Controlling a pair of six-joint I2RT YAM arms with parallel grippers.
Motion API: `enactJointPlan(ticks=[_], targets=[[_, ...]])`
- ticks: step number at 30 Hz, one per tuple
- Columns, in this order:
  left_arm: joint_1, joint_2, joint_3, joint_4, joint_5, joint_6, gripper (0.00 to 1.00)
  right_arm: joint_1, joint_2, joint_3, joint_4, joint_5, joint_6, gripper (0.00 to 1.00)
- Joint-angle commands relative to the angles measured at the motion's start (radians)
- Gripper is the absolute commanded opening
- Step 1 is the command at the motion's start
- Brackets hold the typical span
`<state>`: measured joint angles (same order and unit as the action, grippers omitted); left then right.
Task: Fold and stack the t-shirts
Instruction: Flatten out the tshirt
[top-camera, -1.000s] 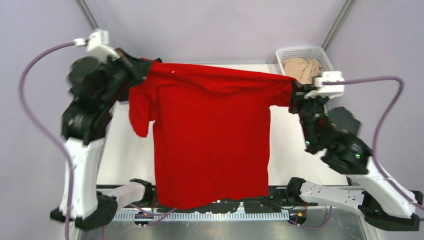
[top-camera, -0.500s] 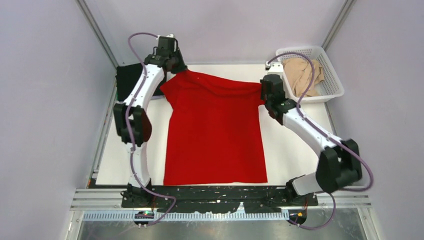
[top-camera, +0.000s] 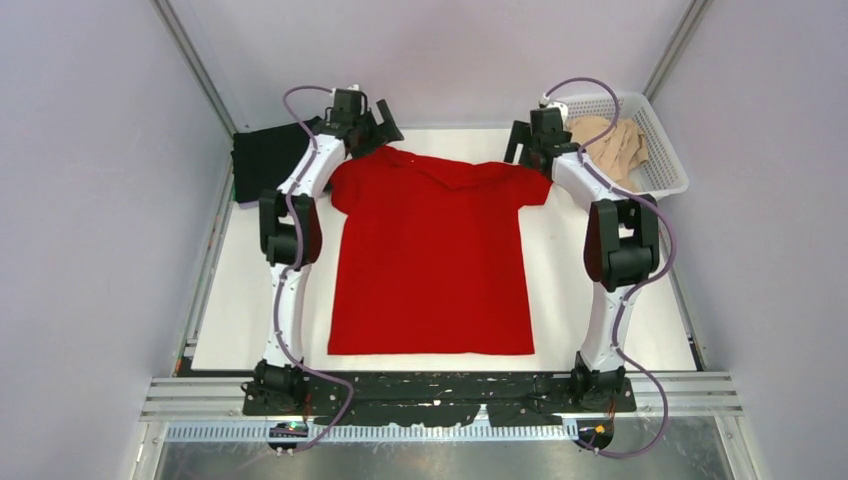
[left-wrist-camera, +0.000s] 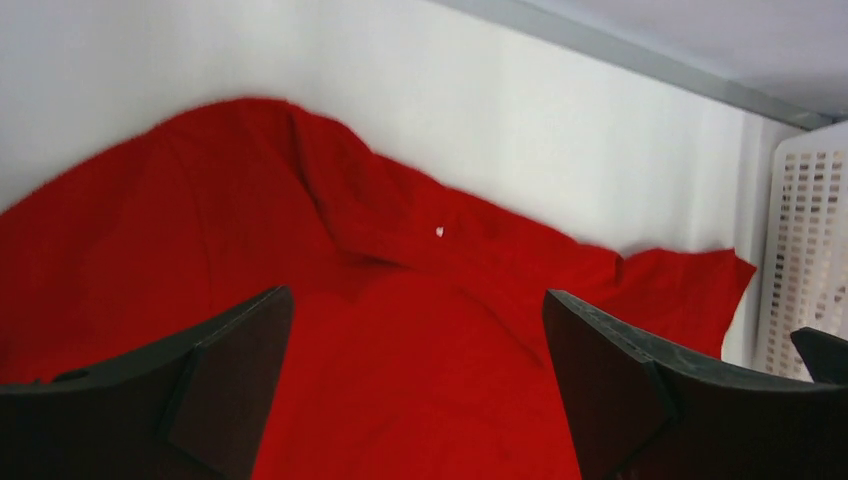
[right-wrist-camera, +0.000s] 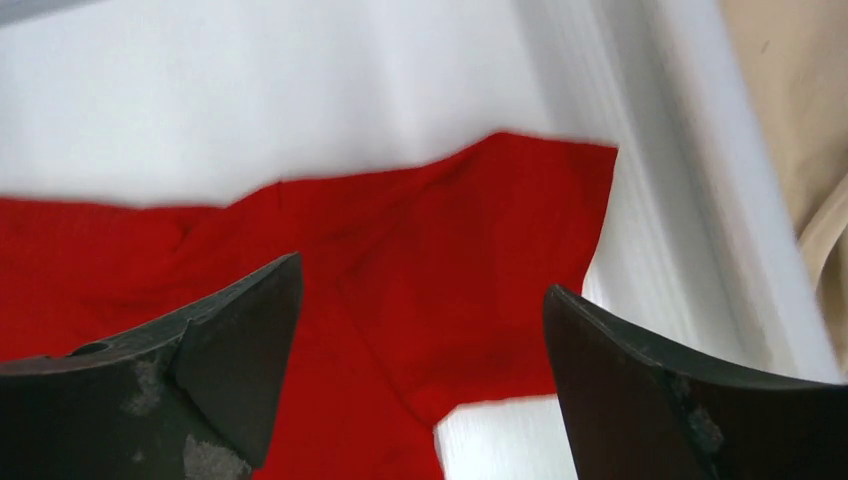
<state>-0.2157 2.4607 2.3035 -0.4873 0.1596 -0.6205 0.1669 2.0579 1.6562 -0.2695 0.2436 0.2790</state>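
Observation:
A bright red t-shirt (top-camera: 430, 260) lies spread flat on the white table, collar toward the back. My left gripper (top-camera: 378, 132) hovers open over its left shoulder, and the left wrist view shows red cloth (left-wrist-camera: 400, 300) beneath the spread fingers (left-wrist-camera: 225, 375), nothing between them. My right gripper (top-camera: 530, 148) stands open over the right sleeve (right-wrist-camera: 490, 250), also holding nothing. A black t-shirt (top-camera: 265, 160) lies at the table's back left. A beige t-shirt (top-camera: 608, 145) is bunched in the basket.
The white lattice basket (top-camera: 665, 150) stands at the back right corner, close beside my right arm; its wall (left-wrist-camera: 805, 250) shows at the edge of the left wrist view. Metal frame posts rise at both back corners.
Both grippers held the red t-shirt up by its shoulders, carried it back and down onto the table, then opened and let go. The shirt now lies flat.

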Motion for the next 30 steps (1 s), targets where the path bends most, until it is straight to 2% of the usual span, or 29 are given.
enactJointPlan(ticks=[1,6,11,13,16,23,26,30], targets=[[-0.012,-0.216,-0.122,0.069,0.058,0.022,1.00,0.019,-0.198,-0.153,0.004,-0.126,0.050,0.95],[-0.031,-0.337,-0.377,0.041,0.096,0.027,1.00,0.099,-0.370,-0.380,0.038,-0.171,0.064,0.95],[-0.035,-0.498,-0.775,0.248,0.159,-0.061,0.99,0.213,-0.491,-0.594,0.031,-0.185,0.144,0.95],[-0.036,-0.561,-0.925,0.337,0.172,-0.099,1.00,0.223,-0.499,-0.650,0.049,-0.255,0.185,0.95],[-0.038,-0.638,-1.107,0.440,0.180,-0.132,1.00,0.227,-0.474,-0.695,0.067,-0.279,0.231,0.95],[-0.070,-0.711,-1.337,0.455,0.195,-0.154,1.00,0.214,-0.349,-0.622,0.064,-0.260,0.242,0.95],[-0.106,-0.764,-1.491,0.491,0.190,-0.191,1.00,0.204,-0.219,-0.466,0.011,-0.261,0.236,0.95],[-0.186,-0.805,-1.680,0.618,0.224,-0.307,1.00,0.202,-0.065,-0.284,-0.053,-0.285,0.238,0.95]])
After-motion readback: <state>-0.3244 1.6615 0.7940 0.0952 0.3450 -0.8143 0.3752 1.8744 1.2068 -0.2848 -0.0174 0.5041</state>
